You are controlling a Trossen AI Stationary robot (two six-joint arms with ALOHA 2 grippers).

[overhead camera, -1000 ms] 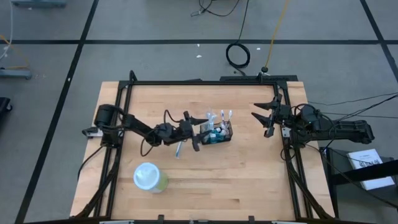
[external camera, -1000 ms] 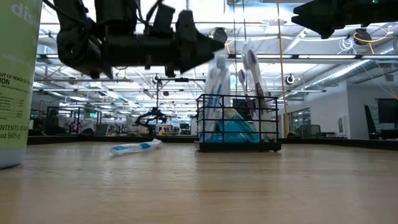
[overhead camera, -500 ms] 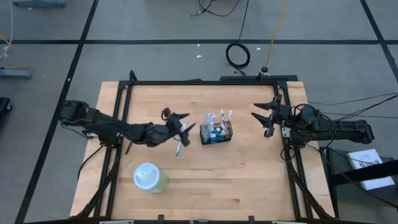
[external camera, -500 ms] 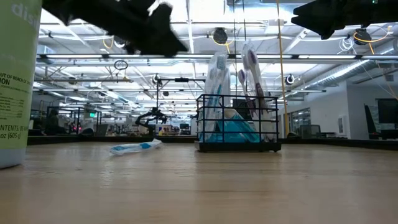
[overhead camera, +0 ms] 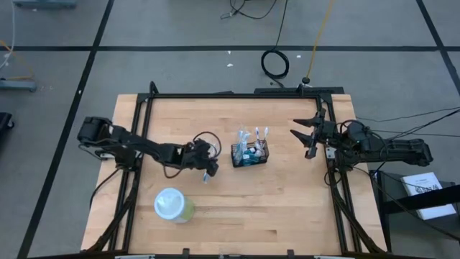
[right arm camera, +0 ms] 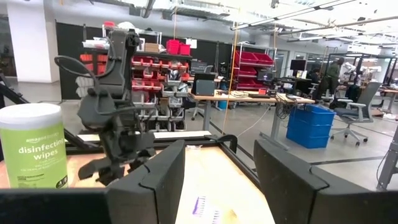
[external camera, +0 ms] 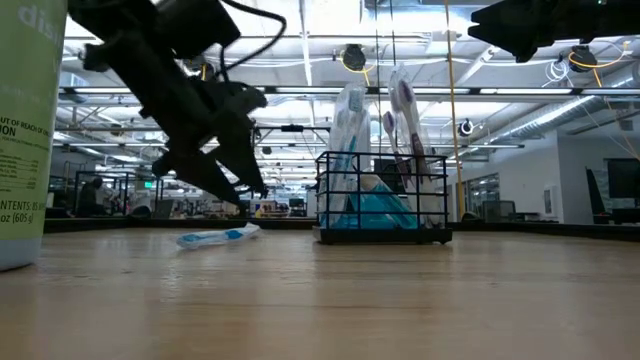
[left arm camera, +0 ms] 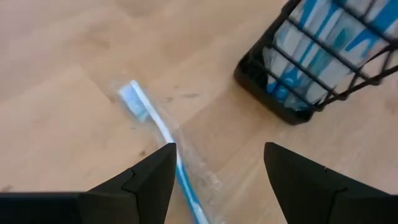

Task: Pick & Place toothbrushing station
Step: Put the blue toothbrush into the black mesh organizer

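The small black rectangular wire-mesh caddy [overhead camera: 250, 154] stood upright on the pale wooden counter [overhead camera: 237, 201] near its middle, holding upright packaged toothbrushes and a blue-and-white pack. No pincer touched it.

Just beside it on the left arm's side lay a blue-and-white toothbrush in a clear wrapper [left arm camera: 163, 140], flat on the counter and apart from the caddy. The left pincer [overhead camera: 209, 164] hung low over this toothbrush with its arm stretched across from the counter's left edge and its fingers tipped down toward the wood; its jaws were spread, grasping nothing, with the toothbrush lying on the counter below the gap. The right pincer [overhead camera: 305, 136] waited in the air near the counter's right edge, level with the caddy and well apart from it, jaws parted and empty.

A round pale-green canister with a whitish lid [overhead camera: 173, 205] stood near the counter's front-left; its label read "disinfecting wipes".

A second before, the left pincer had been level and high above the counter, up by the tops of the caddy's toothbrushes; it had since drawn back and dipped toward the loose toothbrush. The right arm, caddy and canister had not shifted.
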